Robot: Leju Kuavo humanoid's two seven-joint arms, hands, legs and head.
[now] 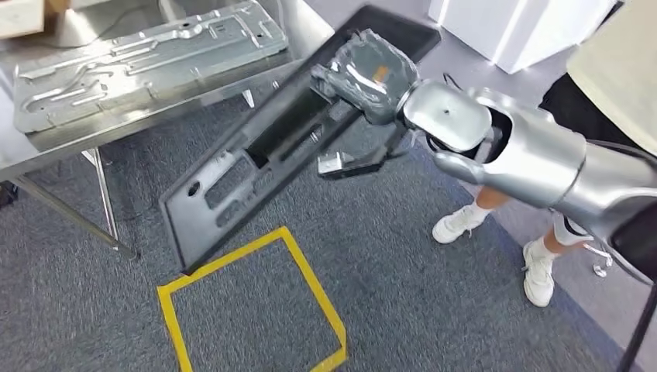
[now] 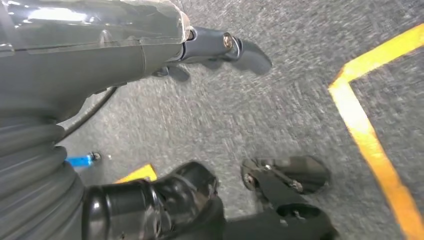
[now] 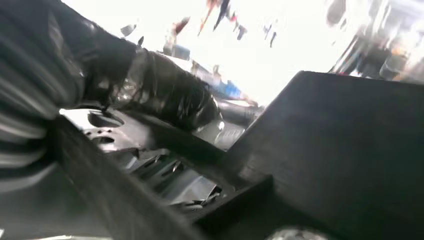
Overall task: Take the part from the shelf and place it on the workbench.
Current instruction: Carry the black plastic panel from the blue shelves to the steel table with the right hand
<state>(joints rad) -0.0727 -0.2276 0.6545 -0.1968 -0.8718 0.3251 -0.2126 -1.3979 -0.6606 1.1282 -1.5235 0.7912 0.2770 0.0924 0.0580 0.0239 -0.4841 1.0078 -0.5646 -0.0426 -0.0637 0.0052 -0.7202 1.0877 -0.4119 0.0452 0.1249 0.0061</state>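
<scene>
The robot's right hand (image 1: 364, 74) grips a long black plastic panel (image 1: 256, 147) near its upper end, holding it tilted in the air beside the front edge of a stainless-steel table (image 1: 46, 147). The panel, pierced by rectangular cut-outs, slopes from the table's right corner down toward the grey carpet floor (image 1: 434, 310), its lower end hanging above a square of yellow tape (image 1: 310, 279) on the carpet. It does not rest on the table. In the right wrist view the hand (image 3: 165, 95) wraps over the edge of the dark panel (image 3: 345, 145), which is blurred.

On the table lies a pressed sheet-metal plate (image 1: 147, 58), flat and close to the front edge, with a cardboard box (image 1: 23, 15) at the far left corner.

The left hand (image 2: 200, 47) hangs over the carpet (image 2: 250, 110) near a strip of yellow tape (image 2: 365, 135); it holds nothing, its fingers (image 2: 250, 52) loosely apart.

A person stands at the right, white sneakers (image 1: 465, 221) on the floor, next to a white cabinet (image 1: 519, 27).
</scene>
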